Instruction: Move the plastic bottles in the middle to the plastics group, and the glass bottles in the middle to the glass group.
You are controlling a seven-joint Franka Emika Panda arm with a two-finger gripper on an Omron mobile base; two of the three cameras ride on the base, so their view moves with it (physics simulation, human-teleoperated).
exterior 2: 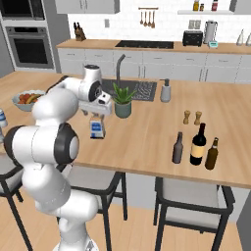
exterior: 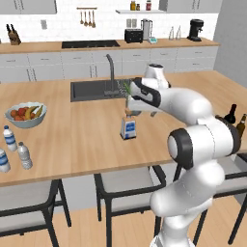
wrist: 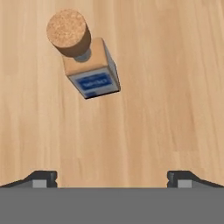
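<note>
Left base view: the arm reaches forward over the wooden bench (exterior: 72, 140), with the gripper (exterior: 131, 110) hanging above a small square bottle (exterior: 128, 127) that has a cork stopper and a blue label. That bottle stands in the middle of the bench, in front of the sink (exterior: 94, 89). A fruit bowl (exterior: 26, 114) sits near the left edge. In front of it stand three water bottles: two with blue bands (exterior: 9, 138) and, just right of them, a plain clear bottle (exterior: 24, 155). At the far right, the robot's elbow partly hides the dark bottles.

Right base view: the gripper (exterior 2: 98, 113) is above the square bottle (exterior 2: 97, 129). A potted plant (exterior 2: 122, 100) stands just beside it, and a soap dispenser (exterior 2: 166, 91) by the sink. Well to the right, three glass bottles stand close together: a small dark bottle (exterior 2: 178, 148), the tall wine bottle (exterior 2: 198, 144) and a brown bottle (exterior 2: 212, 154). Salt and pepper mills (exterior 2: 192, 117) stand behind them.

Hand view: both finger tips (wrist: 41, 178) stand far apart at the lower corners, nothing between them. The corked bottle (wrist: 87, 65) lies ahead of them, upper left, on bare wood.
</note>
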